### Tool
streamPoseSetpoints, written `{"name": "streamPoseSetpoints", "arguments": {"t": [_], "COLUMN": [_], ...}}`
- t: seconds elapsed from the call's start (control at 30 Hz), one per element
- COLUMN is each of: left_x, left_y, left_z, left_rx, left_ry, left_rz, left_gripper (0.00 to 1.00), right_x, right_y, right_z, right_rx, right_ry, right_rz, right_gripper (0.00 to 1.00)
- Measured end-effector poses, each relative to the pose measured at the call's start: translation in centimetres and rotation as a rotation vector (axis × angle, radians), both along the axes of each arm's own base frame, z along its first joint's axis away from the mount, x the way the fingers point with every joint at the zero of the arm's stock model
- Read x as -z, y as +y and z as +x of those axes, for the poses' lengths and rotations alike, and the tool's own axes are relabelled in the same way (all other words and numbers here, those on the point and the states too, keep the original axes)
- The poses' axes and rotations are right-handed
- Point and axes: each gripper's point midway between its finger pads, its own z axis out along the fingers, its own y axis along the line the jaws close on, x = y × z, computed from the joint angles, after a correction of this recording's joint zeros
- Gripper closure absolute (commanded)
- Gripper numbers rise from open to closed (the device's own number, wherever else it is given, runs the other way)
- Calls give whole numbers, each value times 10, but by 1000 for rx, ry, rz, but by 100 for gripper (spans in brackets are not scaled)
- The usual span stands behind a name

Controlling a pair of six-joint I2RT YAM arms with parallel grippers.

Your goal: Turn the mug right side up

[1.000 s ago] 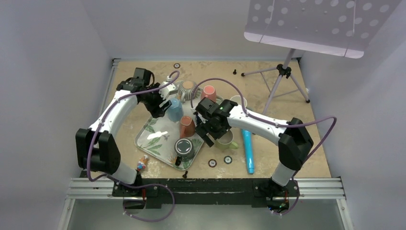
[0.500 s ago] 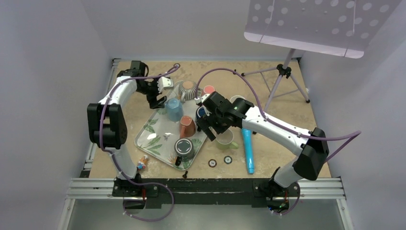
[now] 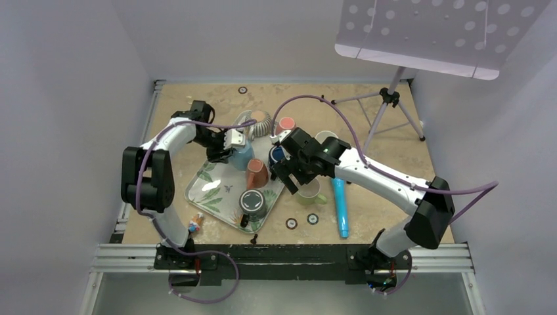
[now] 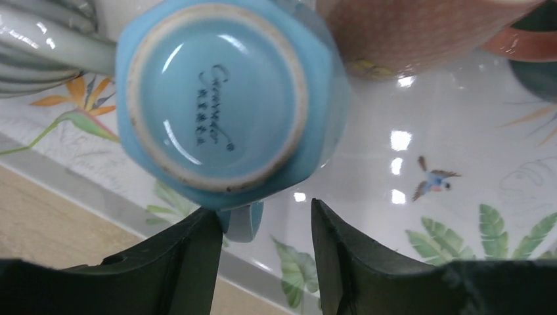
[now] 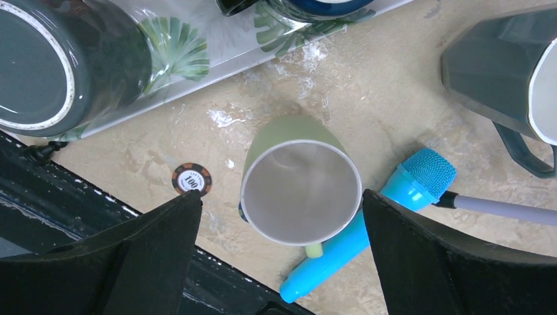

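A light blue mug (image 3: 240, 152) stands upside down on the leaf-patterned tray (image 3: 210, 190). In the left wrist view its base (image 4: 223, 98) faces the camera and its handle (image 4: 244, 220) pokes down between the jaws. My left gripper (image 4: 265, 210) is open around that handle: the left finger touches it, the right finger stands apart. My right gripper (image 5: 281, 195) is wide open above an upright green mug (image 5: 301, 180) on the table, holding nothing.
On the tray also stand an upturned orange mug (image 3: 257, 173) and a dark mug (image 3: 253, 202). A pink mug (image 3: 286, 125) and a striped object (image 3: 258, 121) sit behind. A blue microphone (image 3: 341, 205) lies beside the green mug. A tripod stand (image 3: 387, 98) is at the back right.
My left gripper has come down at the blue mug, and its jaws have narrowed around the handle. The right gripper hovers nearly still over the green mug.
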Motion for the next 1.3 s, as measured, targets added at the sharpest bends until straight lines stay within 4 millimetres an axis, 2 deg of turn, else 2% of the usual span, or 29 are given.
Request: {"name": "streamPoseSetpoints", "arguments": {"t": [0.1,0.2,0.3,0.37,0.6,0.67,0.77,0.87,0.9,0.97,1.0,1.03,1.1,1.17,1.2,1.23,1.3], "left_x": [-2,-3,1,6,4,1,-10,-41,-57,-98,-117,-145,-190,-231,-245,-262,-279], "left_y": [-11,-13,-9,-9,-19,-15,-3,8,10,9,6,0,-12,-24,-29,-36,-45], "left_z": [-16,-15,-7,-5,2,1,-4,-12,-15,-24,-30,-39,-59,-83,-94,-110,-131], "left_rx": [-3,-72,-140,-169,-250,-306,-421,-550,-593,-663,-680,-694,-695,-674,-664,-647,-621], "left_ry": [-4,-3,-33,-46,-45,-23,20,33,22,-20,-41,-68,-100,-121,-116,-101,-61], "left_rz": [5,6,33,67,104,117,118,74,44,-42,-87,-165,-298,-437,-490,-557,-638], "left_gripper": [46,56,78,98,100,100,100,100,100,100,100,100,100,100,100,100,100], "right_x": [0,-1,-4,-7,-21,-31,-60,-107,-123,-155,-165,-177,-201,-218,-224,-225,-220], "right_y": [-1,-4,-8,-9,-12,-12,-6,10,15,25,30,36,52,73,80,92,106], "right_z": [-1,-4,-7,-8,-9,-8,-3,-2,-5,-16,-19,-23,-29,-33,-35,-34,-34], "right_rx": [3,9,10,10,17,23,25,-11,-34,-85,-101,-124,-174,-227,-247,-262,-269], "right_ry": [-2,-6,-14,-22,-54,-86,-175,-313,-356,-426,-441,-454,-463,-435,-423,-388,-328], "right_rz": [6,15,27,38,78,110,224,465,562,762,828,904,1045,1164,1208,1254,1306], "right_gripper": [5,5,5,5,2,2,2,2,2,2,4,6,7,8,9,10,12]}}
